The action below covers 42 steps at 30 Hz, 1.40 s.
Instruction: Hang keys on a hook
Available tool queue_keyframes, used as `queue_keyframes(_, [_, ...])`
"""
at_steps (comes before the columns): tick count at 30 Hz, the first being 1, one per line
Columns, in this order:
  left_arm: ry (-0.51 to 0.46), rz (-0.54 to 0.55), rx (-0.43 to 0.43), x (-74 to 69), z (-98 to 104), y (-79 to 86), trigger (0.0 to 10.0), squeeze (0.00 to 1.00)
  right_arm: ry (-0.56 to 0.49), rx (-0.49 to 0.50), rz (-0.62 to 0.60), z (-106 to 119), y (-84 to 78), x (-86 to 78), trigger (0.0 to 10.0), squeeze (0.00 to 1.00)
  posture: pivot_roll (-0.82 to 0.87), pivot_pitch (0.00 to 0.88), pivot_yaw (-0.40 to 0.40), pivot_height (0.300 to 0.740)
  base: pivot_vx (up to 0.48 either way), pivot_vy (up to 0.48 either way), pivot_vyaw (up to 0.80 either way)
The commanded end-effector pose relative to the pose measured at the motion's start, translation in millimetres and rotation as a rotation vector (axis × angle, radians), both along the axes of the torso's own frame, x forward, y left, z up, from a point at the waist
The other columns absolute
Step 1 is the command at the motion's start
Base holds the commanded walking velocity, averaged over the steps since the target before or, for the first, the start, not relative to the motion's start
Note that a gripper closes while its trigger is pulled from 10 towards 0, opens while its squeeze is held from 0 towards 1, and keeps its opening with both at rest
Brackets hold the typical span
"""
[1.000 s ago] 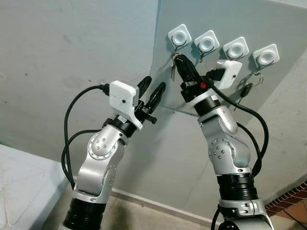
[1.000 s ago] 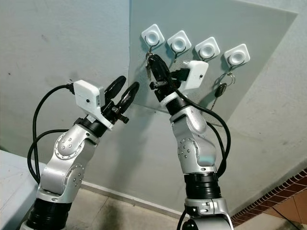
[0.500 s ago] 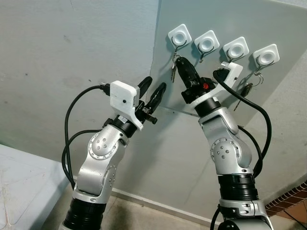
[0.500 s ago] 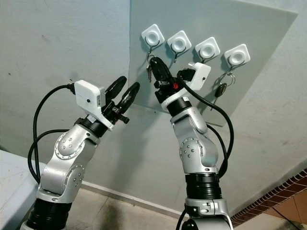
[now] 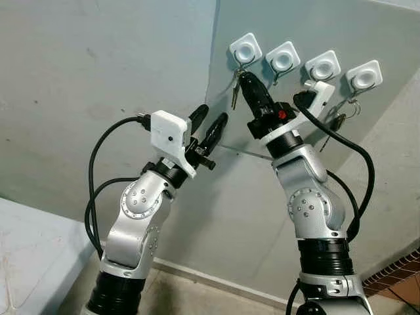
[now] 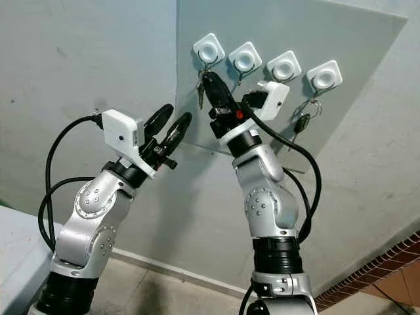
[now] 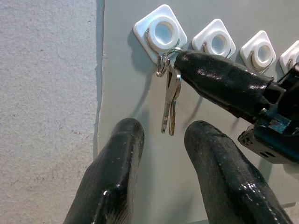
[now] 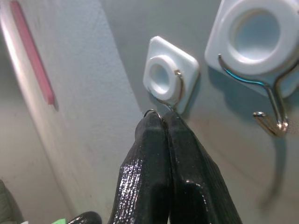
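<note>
1. A grey board (image 5: 367, 39) on the wall carries four white hooks.
2. The right gripper (image 7: 180, 60) is clenched on the keys' ring at the leftmost hook (image 7: 160, 32).
3. The left gripper (image 5: 211, 125) waits below with fingers apart.
4. The keys (image 7: 170, 100) dangle under that hook.

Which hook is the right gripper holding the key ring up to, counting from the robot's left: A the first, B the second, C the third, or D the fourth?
A: the right gripper pinches the keys at the leftmost hook.
</note>
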<state>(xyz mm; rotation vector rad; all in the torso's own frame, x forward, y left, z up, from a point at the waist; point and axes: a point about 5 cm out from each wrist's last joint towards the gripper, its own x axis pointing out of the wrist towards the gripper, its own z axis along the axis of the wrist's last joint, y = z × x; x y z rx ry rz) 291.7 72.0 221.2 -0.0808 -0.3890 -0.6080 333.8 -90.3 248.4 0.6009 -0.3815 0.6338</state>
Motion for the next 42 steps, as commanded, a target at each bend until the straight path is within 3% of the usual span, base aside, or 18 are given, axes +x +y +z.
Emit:
queue_keyframes(1, [-0.023,-0.006,-0.001,-1.4,7.2,-3.5,10.0,0.00,0.028,0.023,-0.006,4.6,-0.5,3.2,10.0,0.00,0.15,0.000,-0.094,0.740,0.000,0.000,0.00])
queue_keyframes(10, [-0.015,-0.009,-0.007,-2.2,6.7,-4.8,10.0,0.00,0.129,0.077,-0.016,5.7,-0.7,8.9,10.0,0.00,0.15,0.000,-0.094,0.740,0.000,0.000,0.00])
queue_keyframes(20, [-0.006,0.007,-0.008,-1.7,6.2,-3.5,10.0,0.00,0.112,0.063,-0.033,-3.8,-9.1,6.5,10.0,0.00,0.15,0.000,-0.097,0.740,0.000,0.000,0.00])
queue_keyframes(22, [-0.006,0.016,-0.006,-1.6,5.5,-3.1,10.0,0.00,0.115,0.064,-0.022,-6.8,-9.7,4.6,10.0,1.00,0.15,0.000,-0.097,0.740,0.000,0.000,0.00])
queue_keyframes(29, [0.000,0.041,0.008,-0.2,1.5,-1.2,10.0,0.00,0.067,0.000,-0.021,-14.9,-9.3,-3.4,10.0,1.00,0.15,0.000,-0.096,0.740,0.000,0.000,0.00])
queue_keyframes(35, [-0.001,0.098,0.032,1.3,-7.0,3.9,10.0,0.00,0.063,-0.093,-0.042,-35.1,-12.7,-10.0,10.0,1.00,0.15,0.000,-0.090,0.740,0.000,0.000,0.00])
queue_keyframes(42, [0.125,0.179,0.075,3.3,-56.9,19.0,10.0,0.00,0.150,-0.263,-0.062,-90.6,-19.7,-21.1,10.0,1.00,0.15,0.000,-0.081,0.740,0.000,0.000,0.00])
